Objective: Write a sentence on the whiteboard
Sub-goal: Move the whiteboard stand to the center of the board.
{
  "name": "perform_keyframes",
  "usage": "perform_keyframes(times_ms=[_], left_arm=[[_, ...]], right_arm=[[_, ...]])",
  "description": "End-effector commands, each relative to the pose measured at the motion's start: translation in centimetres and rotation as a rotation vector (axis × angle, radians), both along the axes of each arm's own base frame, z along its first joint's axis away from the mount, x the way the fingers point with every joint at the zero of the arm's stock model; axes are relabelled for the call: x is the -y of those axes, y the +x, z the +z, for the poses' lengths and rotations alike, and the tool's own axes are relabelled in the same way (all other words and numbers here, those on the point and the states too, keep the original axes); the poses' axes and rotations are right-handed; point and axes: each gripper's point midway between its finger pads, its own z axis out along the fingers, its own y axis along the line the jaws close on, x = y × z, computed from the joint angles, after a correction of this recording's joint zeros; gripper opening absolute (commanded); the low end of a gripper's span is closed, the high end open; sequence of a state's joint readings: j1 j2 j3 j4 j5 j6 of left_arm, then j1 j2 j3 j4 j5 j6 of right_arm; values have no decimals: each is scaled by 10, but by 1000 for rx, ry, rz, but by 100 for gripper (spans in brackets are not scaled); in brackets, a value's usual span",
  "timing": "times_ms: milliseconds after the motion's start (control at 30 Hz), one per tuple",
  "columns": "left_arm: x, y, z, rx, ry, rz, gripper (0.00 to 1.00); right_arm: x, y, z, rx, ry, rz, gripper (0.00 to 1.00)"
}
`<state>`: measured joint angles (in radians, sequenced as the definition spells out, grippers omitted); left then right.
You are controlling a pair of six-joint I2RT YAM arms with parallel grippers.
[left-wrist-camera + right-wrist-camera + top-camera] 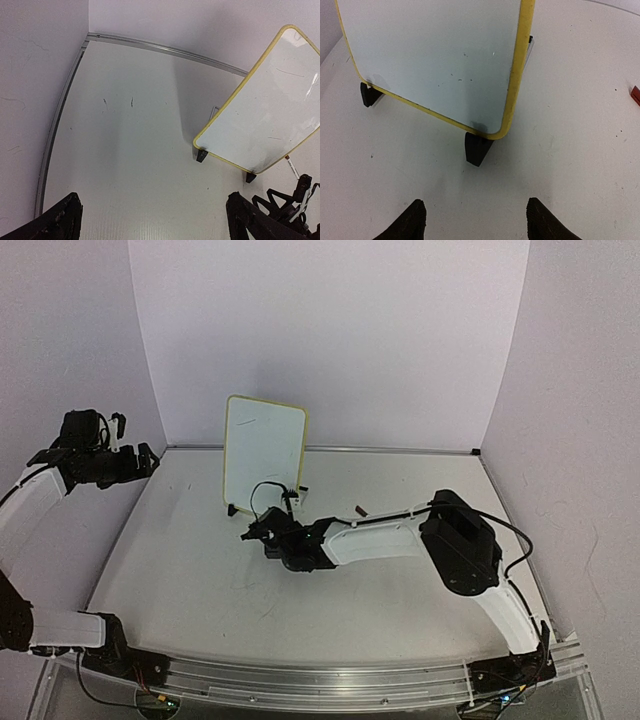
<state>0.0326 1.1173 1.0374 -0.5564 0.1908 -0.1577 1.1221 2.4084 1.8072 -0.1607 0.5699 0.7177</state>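
The whiteboard [265, 450] stands upright on its black feet near the back of the table, yellow-framed. It also shows in the left wrist view [270, 125] and the right wrist view [435, 55]. No sentence shows on it, only a few faint specks and strokes. My right gripper [250, 533] is low over the table just in front of the whiteboard's right foot [479, 148]. Its jaws [476, 202] are apart with only bare table between them. My left gripper [135, 455] hangs raised at the far left, open [152, 200] and holding nothing.
A small red-brown object [360, 510] lies on the table right of the board, at the edge of the right wrist view [635, 95]. White walls close in the table at the back and both sides. The right arm [400, 535] stretches across the table's middle.
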Motion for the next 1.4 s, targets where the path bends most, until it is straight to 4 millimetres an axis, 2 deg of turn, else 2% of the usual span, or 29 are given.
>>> perform_keyframes(times_ms=[0,233,733,1000,1300,1367], left_arm=[[5,4,5,23,-19,-13,99],[7,4,5,20,-26,-20,99],[8,4,1,9,-31,-28,99],[9,6,-1,2,-31,-28,99],[9,7,-6,-13,-31,-30,99],[9,7,-7,-16,-32,-30,99]], right_arm=[[-8,14,-4,63,-56,-20,62],[-14,24,-18,86,-100,-45,57],[11,53,-40,76,-132,-129,47],[14,57,-46,70,-144,-120,27],[19,52,-35,93,-150,-76,11],[21,50,-33,97,-164,-56,4]])
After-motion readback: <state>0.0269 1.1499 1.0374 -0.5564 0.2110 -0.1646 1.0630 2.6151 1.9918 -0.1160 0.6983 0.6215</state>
